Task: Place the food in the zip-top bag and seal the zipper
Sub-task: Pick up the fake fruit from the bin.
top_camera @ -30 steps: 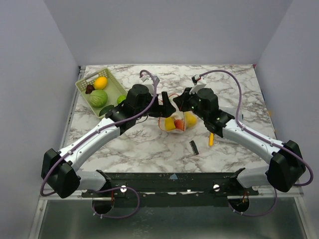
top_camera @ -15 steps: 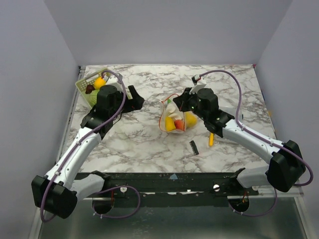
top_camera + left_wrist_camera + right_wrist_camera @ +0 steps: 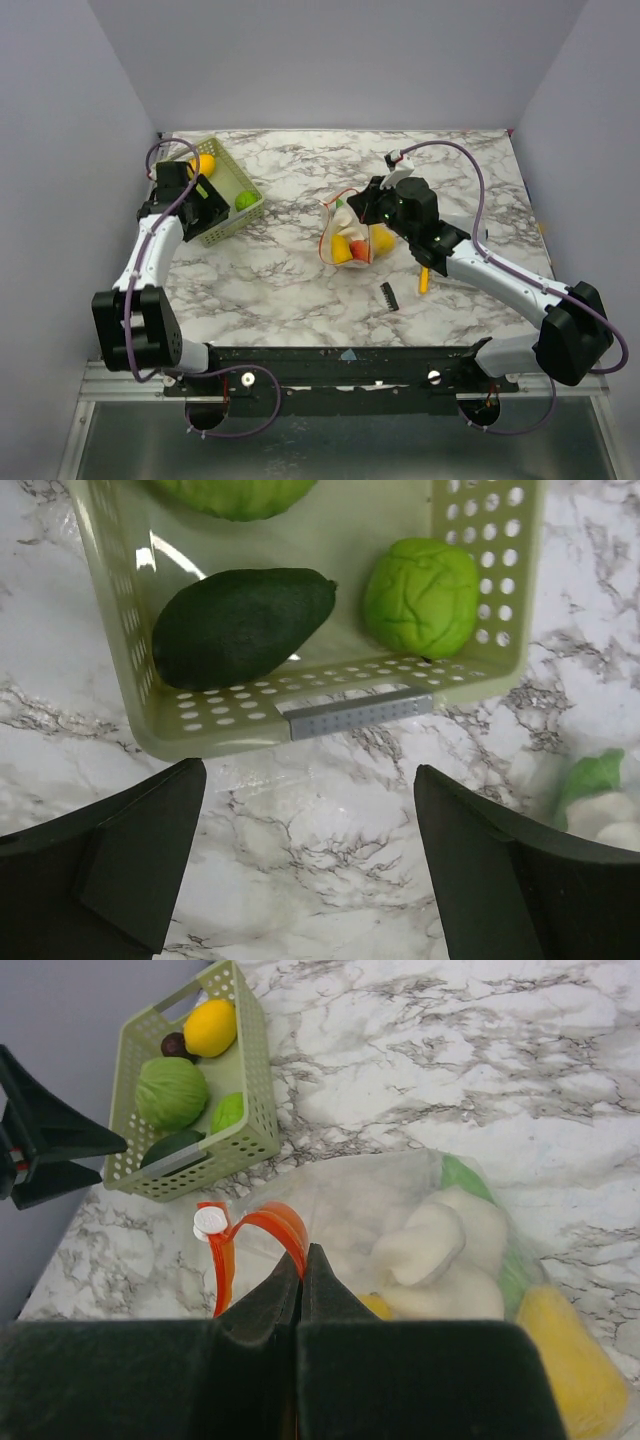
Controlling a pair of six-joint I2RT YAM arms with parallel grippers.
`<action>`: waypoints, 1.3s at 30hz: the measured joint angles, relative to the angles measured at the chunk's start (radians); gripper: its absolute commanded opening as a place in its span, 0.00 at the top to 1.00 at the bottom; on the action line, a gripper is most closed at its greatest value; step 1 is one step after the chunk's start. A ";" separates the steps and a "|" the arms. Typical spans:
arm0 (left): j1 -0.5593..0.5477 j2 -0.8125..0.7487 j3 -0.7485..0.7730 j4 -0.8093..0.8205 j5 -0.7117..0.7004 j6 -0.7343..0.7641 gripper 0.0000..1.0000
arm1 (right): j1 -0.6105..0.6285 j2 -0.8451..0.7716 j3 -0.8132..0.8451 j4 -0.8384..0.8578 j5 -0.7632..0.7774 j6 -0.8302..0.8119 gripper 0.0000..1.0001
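The clear zip-top bag (image 3: 350,238) lies mid-table with whitish, yellow, red and green food inside. My right gripper (image 3: 362,208) is shut on the red-orange zipper (image 3: 285,1222) and holds that edge up; the white slider (image 3: 209,1222) sits at the strip's end. The whitish food (image 3: 440,1245) and yellow food (image 3: 580,1360) show through the plastic. My left gripper (image 3: 305,810) is open and empty over the marble just in front of the light green basket (image 3: 300,720). The basket holds a dark green avocado (image 3: 240,625), a light green ball (image 3: 422,595), a cabbage (image 3: 172,1090) and a lemon (image 3: 210,1025).
The basket (image 3: 240,205) stands at the back left near the side wall. A yellow-handled screwdriver (image 3: 424,278) and a small black comb-like piece (image 3: 389,294) lie right of the bag, under my right arm.
My left arm has swung away from the bag's mouth to the left and now hovers at the basket. The right gripper and the bag have stayed in place.
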 measured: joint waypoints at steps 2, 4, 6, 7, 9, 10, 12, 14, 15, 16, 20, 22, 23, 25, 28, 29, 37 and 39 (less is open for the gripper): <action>0.039 0.103 0.057 -0.051 0.024 0.000 0.15 | 0.000 0.000 -0.002 0.002 0.000 0.000 0.99; 0.059 0.184 0.114 -0.094 0.039 0.004 0.15 | 0.000 0.000 -0.002 0.003 0.000 0.000 0.99; 0.073 0.249 0.165 -0.123 0.043 0.008 0.15 | 0.000 0.000 -0.002 0.003 0.000 0.000 1.00; 0.079 0.274 0.184 -0.137 0.043 0.009 0.15 | 0.000 0.000 -0.003 0.003 0.000 0.000 0.99; 0.085 0.294 0.205 -0.159 0.042 0.009 0.16 | 0.000 0.000 -0.010 0.006 0.000 0.000 1.00; 0.088 0.298 0.215 -0.171 0.041 0.008 0.16 | 0.000 0.000 -0.014 0.007 0.000 0.000 0.99; 0.093 0.306 0.242 -0.197 0.023 0.002 0.17 | 0.000 0.000 -0.019 0.007 -0.001 0.000 1.00; 0.095 0.312 0.264 -0.212 0.000 -0.007 0.17 | 0.000 0.000 -0.020 0.008 -0.001 0.000 0.99; 0.095 0.314 0.272 -0.217 -0.013 -0.010 0.17 | 0.000 0.000 -0.020 0.010 -0.001 0.000 0.99; 0.095 0.318 0.280 -0.225 -0.021 -0.013 0.17 | 0.000 0.000 -0.020 0.011 -0.002 0.000 0.99; 0.095 0.356 0.323 -0.252 -0.052 -0.020 0.19 | 0.000 0.000 -0.020 0.011 -0.002 0.000 0.99; 0.095 0.388 0.350 -0.262 -0.061 -0.023 0.19 | 0.000 0.000 -0.020 0.011 -0.002 0.000 0.99; 0.095 0.404 0.364 -0.266 -0.064 -0.023 0.18 | 0.000 0.000 -0.020 0.011 -0.002 0.000 0.99; 0.093 0.445 0.399 -0.284 -0.072 -0.023 0.18 | 0.000 0.000 -0.020 0.011 -0.002 0.000 1.00; 0.083 0.506 0.456 -0.321 -0.096 -0.023 0.18 | 0.000 0.000 -0.021 0.012 -0.002 0.000 1.00; 0.080 0.525 0.473 -0.333 -0.102 -0.023 0.18 | 0.000 0.000 -0.021 0.012 -0.002 0.000 0.99; 0.050 0.639 0.544 -0.420 -0.149 -0.001 0.17 | 0.000 0.000 -0.025 0.018 -0.009 0.000 0.99; 0.040 0.660 0.562 -0.431 -0.164 0.023 0.17 | 0.000 0.000 -0.026 0.019 -0.009 0.001 0.99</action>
